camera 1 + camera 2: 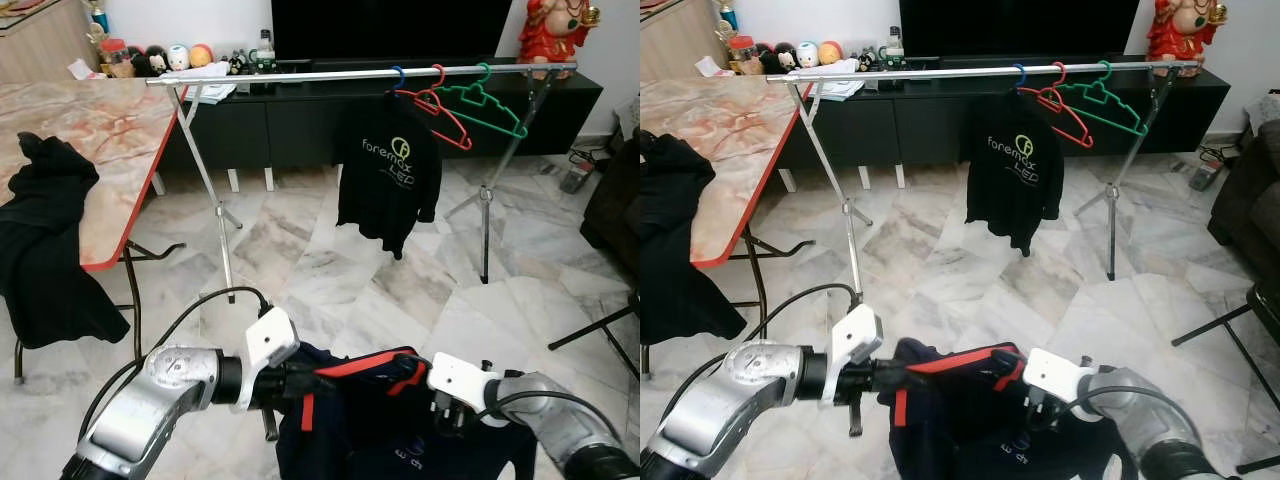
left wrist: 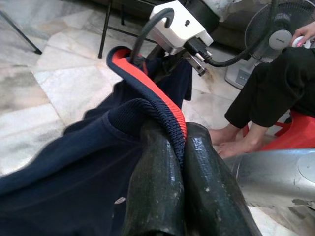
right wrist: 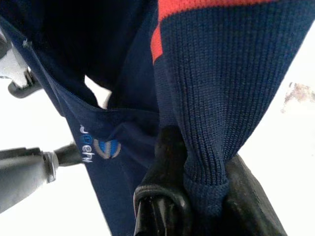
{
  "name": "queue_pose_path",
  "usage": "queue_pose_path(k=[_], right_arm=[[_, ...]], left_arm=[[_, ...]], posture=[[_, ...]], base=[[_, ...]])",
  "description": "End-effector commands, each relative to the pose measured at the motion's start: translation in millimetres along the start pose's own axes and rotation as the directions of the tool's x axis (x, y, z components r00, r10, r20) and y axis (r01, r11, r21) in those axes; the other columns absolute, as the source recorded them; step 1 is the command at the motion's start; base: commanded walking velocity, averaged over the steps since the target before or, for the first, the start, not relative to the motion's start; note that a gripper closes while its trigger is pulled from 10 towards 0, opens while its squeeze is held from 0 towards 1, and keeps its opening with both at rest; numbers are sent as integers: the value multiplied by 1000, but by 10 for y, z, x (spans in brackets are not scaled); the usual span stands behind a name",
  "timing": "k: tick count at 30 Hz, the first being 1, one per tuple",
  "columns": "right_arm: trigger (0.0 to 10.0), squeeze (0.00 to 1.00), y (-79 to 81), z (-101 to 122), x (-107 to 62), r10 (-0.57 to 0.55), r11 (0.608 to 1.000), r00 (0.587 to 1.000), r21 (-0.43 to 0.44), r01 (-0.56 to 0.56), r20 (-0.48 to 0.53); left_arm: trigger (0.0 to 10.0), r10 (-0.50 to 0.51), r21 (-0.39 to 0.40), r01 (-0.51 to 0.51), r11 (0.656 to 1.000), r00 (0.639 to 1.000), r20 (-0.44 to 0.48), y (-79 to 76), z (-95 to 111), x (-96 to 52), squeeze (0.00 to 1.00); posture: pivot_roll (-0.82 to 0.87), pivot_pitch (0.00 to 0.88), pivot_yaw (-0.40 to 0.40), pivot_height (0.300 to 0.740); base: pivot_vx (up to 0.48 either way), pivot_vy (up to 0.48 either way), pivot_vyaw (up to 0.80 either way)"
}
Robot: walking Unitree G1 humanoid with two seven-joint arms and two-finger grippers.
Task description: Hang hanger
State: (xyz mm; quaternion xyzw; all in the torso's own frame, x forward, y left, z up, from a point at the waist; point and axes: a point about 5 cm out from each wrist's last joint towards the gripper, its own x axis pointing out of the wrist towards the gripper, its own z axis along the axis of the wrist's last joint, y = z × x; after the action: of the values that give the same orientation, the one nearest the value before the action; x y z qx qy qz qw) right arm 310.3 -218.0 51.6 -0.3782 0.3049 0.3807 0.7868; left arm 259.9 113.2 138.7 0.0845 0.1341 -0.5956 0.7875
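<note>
Holding a navy shirt by its ribbed red-striped collar, the left gripper and right gripper both have their fingers clamped together on the fabric, low in front of the clothes rail. On that rail hang a red hanger, a green hanger and a black shirt. Left of the rail stands a marble-topped table.

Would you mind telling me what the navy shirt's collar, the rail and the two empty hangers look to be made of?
Collar: ribbed knit, navy with a red stripe; the ribs show where the left hand pinches it. Right hand also grips it.
Rail: probably metal tube, shiny silver.
Red hanger and green hanger: smooth uniform colour, likely plastic or coated wire; can't tell which.
</note>
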Motion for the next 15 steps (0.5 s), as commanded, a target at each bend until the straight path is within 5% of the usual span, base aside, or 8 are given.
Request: queue_pose_path(k=[1,5,6,8,9,15], right_arm=[[0,0,-18,58,23,-38,994,998,105,31,57],[0,0,20,196,85,-25,988,992,154,5,127],[0,0,23,249,106,-25,987,989,163,1,145],[0,0,22,259,111,-25,987,989,163,1,146],[0,0,22,278,123,-27,988,989,157,4,145],[0,0,-27,351,154,-63,986,987,163,38,147]], left_arm=[[10000,-30,13,30,999,1000,-1,-82,28,46,0],[10000,-74,17,74,997,997,11,-172,49,121,0],[10000,-117,16,117,993,993,24,-235,78,144,349],[10000,-130,18,129,991,991,27,-252,88,145,349],[10000,-150,16,149,989,988,35,-282,113,144,1000],[10000,-157,17,157,987,987,21,-301,118,151,1000]], posture=[[22,107,20,740],[24,107,19,740],[24,107,19,740],[26,107,19,740],[27,107,18,740],[34,103,18,740]], base=[[0,0,0],[0,0,0],[0,0,0],[0,0,0],[0,0,0],[0,0,0]])
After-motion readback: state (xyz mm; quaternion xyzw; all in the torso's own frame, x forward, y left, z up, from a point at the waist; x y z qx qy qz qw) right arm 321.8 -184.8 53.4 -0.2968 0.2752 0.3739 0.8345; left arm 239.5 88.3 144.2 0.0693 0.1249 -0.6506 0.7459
